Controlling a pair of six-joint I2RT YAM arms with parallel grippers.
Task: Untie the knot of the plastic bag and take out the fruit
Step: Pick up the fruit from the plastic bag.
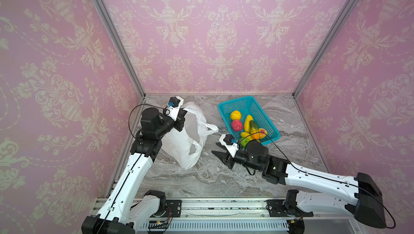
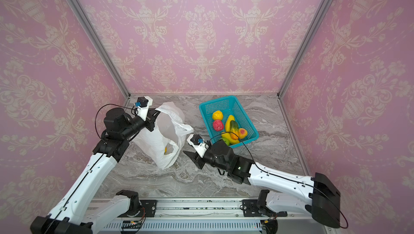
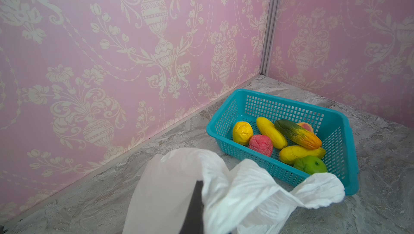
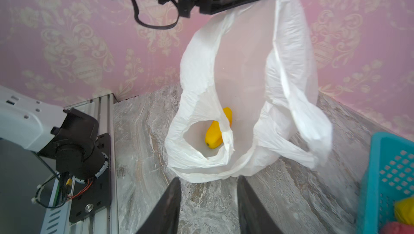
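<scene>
The white plastic bag [image 1: 179,141] [image 2: 156,141] [image 4: 242,87] hangs with its mouth open and its bottom resting on the marble table. My left gripper [image 1: 182,115] [image 2: 154,115] is shut on the bag's upper edge [image 3: 246,194] and holds it up. One yellow fruit [image 4: 214,136] [image 2: 165,150] lies inside the bag. Several more fruit [image 1: 246,125] [image 3: 271,132] lie in the teal basket. My right gripper [image 1: 214,147] [image 4: 208,178] stands open and empty just before the bag's lower edge, well above the table. The knot is out of view; the handle strips hang loose.
The teal perforated basket [image 1: 237,100] [image 2: 215,101] [image 3: 280,96] [image 4: 376,176] stands at the back right, close to my right arm. Pink papered walls close in three sides. A metal rail [image 1: 201,208] runs along the front edge.
</scene>
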